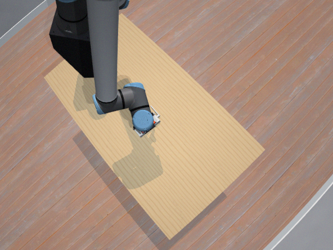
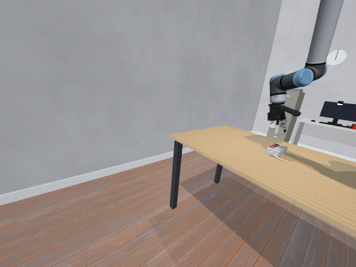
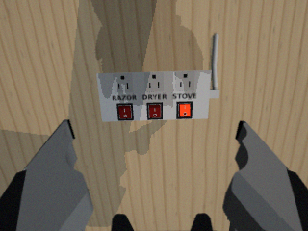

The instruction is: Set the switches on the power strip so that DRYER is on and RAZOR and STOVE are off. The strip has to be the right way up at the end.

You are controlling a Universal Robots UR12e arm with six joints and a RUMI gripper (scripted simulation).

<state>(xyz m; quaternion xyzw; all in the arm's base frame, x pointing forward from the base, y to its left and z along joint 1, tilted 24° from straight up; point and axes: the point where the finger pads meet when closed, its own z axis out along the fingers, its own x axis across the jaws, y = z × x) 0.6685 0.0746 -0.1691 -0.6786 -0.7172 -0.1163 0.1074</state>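
Strip: grey three-socket power strip (image 3: 156,96) lay face up; only wrist view showed STOVE rocker (image 3: 184,110) lit.
Gripper: two-jaw grey gripper (image 3: 156,164) hung spread, holding nothing, at strip's 6 o'clock.

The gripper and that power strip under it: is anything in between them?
Nothing. The exterior view shows only air between the open gripper and the power strip; the wrist view shows just shadowed table wood around the strip.
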